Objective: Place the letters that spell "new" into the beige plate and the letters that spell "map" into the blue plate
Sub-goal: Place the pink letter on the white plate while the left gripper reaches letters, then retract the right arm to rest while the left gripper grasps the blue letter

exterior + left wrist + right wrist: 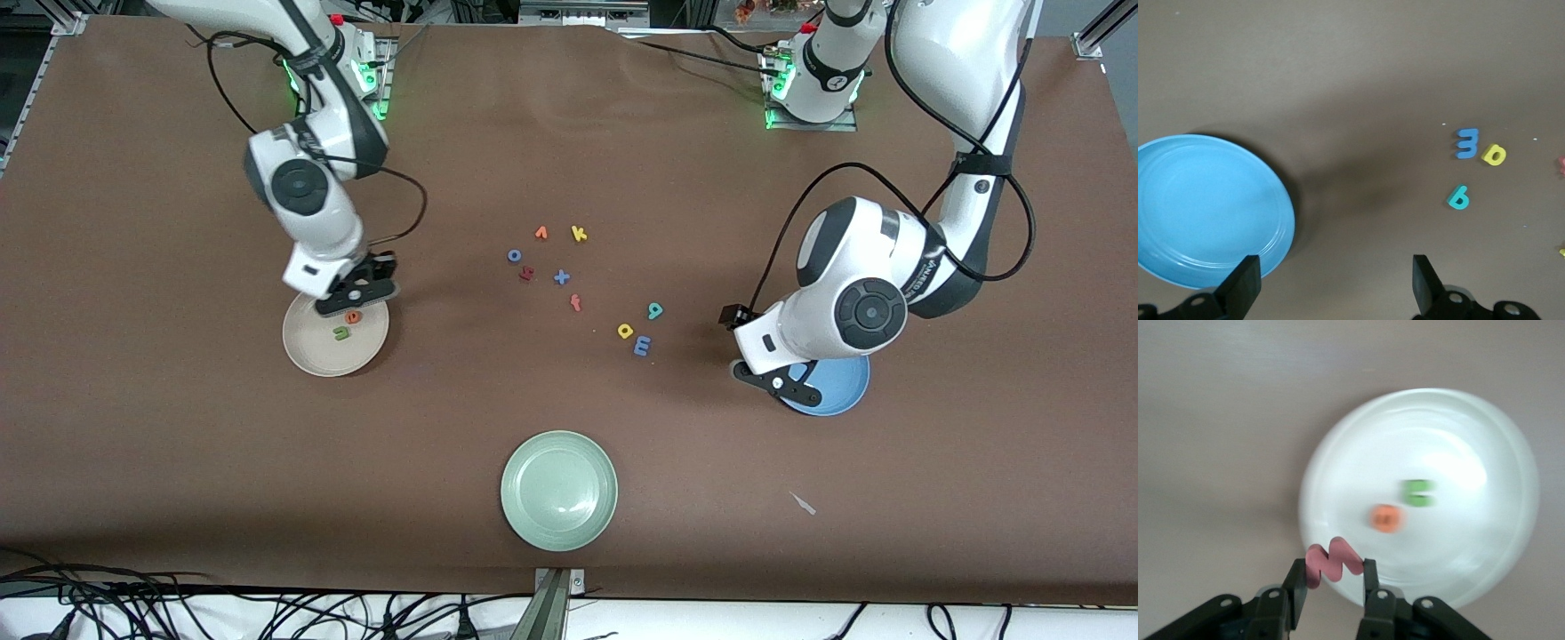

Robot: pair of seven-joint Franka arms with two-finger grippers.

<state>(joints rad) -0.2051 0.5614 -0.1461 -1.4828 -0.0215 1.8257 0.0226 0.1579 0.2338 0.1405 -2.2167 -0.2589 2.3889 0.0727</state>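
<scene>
The pinkish-red w [1331, 563] is pinched between the fingers of my right gripper [1333, 577], which is shut on it over the rim of the beige plate [311, 354] nearest the right arm's base. The green n [341, 333] and orange e [354, 316] lie in that plate. My left gripper [782, 387] hangs open and empty over the table beside the blue plate [843, 391]. The blue m [642, 346], yellow a [625, 332] and teal p [655, 310] lie together on the table, between the blue plate and the table's middle.
A pale green plate [558, 489] sits near the front edge. Loose letters lie mid-table: orange v [540, 233], yellow k [579, 234], blue o [514, 256], dark red squiggle [526, 274], blue x [561, 277], orange f [576, 303].
</scene>
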